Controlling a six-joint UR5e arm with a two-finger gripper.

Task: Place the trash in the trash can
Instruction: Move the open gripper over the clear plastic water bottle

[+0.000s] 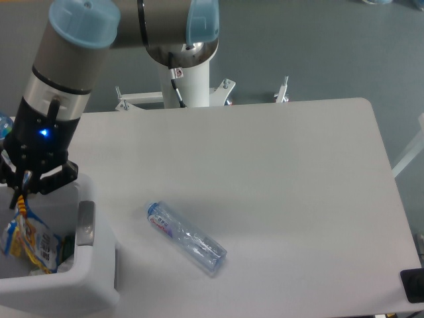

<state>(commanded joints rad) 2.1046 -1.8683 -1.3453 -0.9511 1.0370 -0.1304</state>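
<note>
The trash can sits at the near left corner of the worktop, and the snack packet hangs inside it, its top corner pinched in the gripper. Best move is probably to just let go right here, since the packet is already below the rim, then lift straight up so nothing snags on the wall. The crushed clear bottle lies on its side near the can, so that's likely next.
</note>
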